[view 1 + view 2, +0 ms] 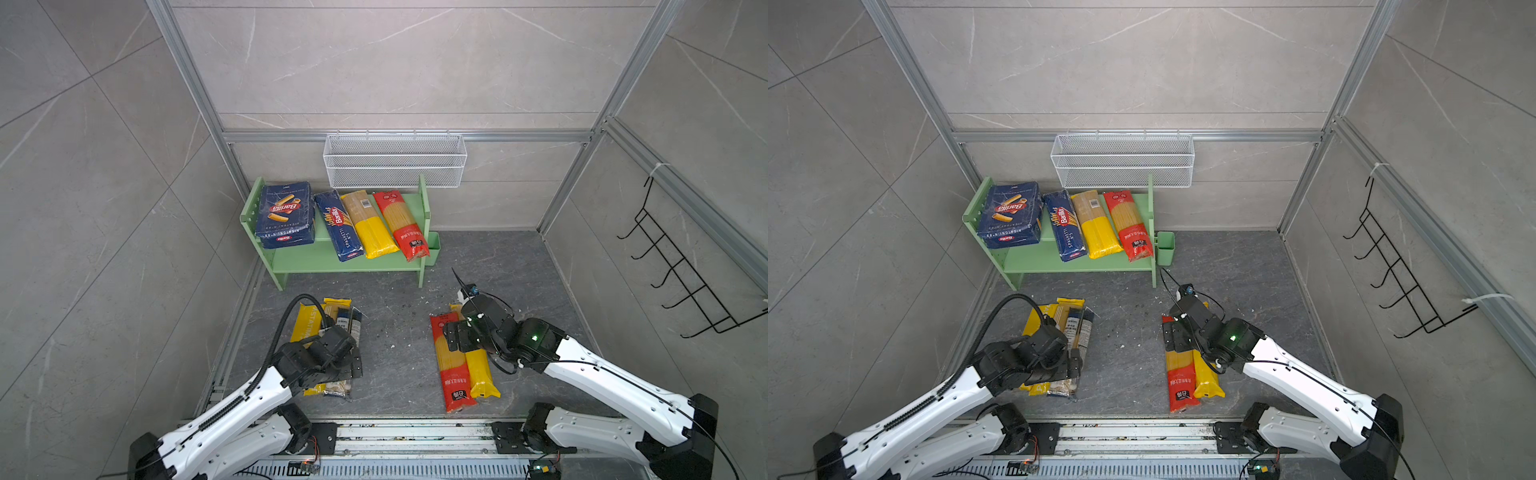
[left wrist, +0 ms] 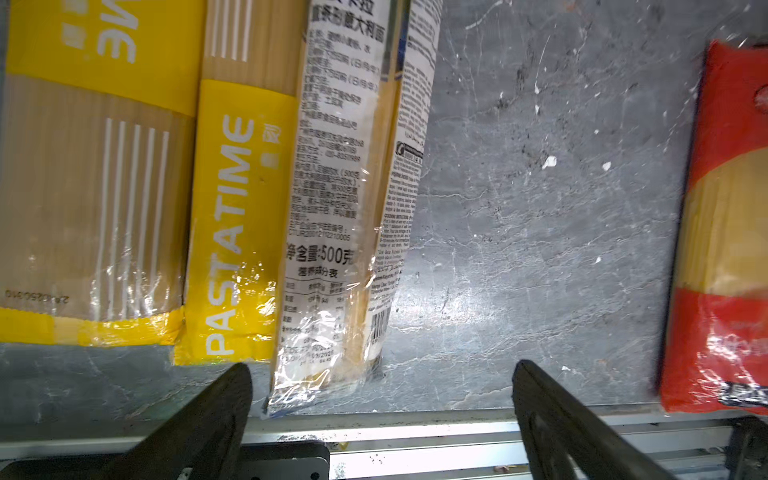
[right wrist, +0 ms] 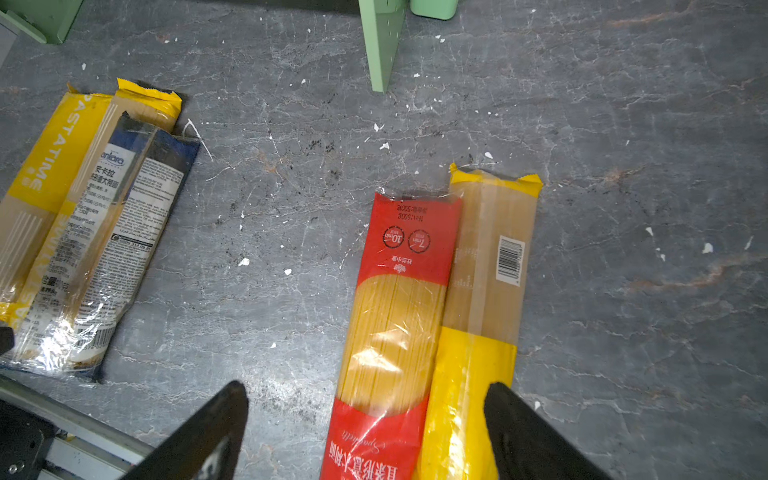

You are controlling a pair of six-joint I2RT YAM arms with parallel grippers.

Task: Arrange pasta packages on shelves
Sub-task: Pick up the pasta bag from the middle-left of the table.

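**Grey floor, both arms low over the loose bags**

Grey stone floor [image 1: 395,328] fills the lower middle of both top views, with tiled walls around it. My left arm [image 1: 232,399] reaches in from the lower left, its wrist bent down over the left pile [image 1: 305,322] of long bags. In its wrist view the left gripper [image 2: 380,370] is released, jaws wide, straddling the end of the clear bag [image 2: 332,208] and gripping nothing.

My right arm [image 1: 615,386] comes in from the lower right, wrist tipped down over a red bag [image 1: 451,374] and a yellow bag [image 1: 480,376], which lie touching side by side. The right gripper [image 3: 365,388] is released too. One finger is over bare floor, the other over the yellow bag, and it holds nothing.

At upper centre the shelf [image 1: 316,259] stands against the back wall. Its top board carries the stacked Barilla boxes [image 1: 284,212], a blue pack [image 1: 338,226], a yellow-ended bag [image 1: 372,232] and a red-ended bag [image 1: 405,232].
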